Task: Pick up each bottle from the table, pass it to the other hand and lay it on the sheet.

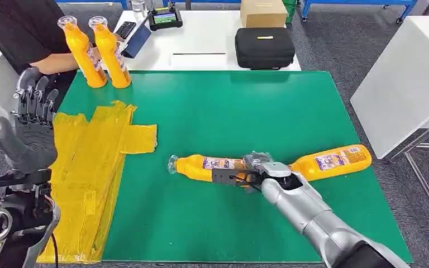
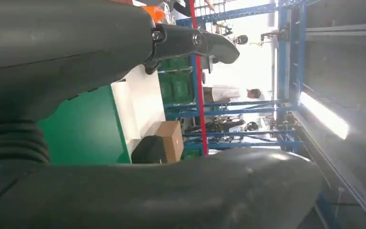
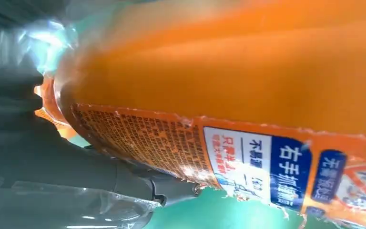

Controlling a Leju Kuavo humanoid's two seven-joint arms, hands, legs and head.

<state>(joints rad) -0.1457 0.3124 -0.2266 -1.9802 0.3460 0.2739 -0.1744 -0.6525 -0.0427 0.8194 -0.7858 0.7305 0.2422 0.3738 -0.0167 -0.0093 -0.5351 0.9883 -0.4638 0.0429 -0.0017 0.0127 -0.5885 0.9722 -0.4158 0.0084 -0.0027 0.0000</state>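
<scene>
The right hand [image 1: 246, 176] grips the near bottle [image 1: 201, 166] at its base — its long axis points cap-first toward the yellow sheet [image 1: 89, 167] — where the left hand [image 1: 31, 120] waits open.

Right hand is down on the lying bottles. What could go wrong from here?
1. Two lying bottles, near bottle and far bottle, meet base to cap under the right hand; it may nudge or catch both.
2. The left hand waits raised beside the yellow sheet, a long way across for the handover.
</scene>
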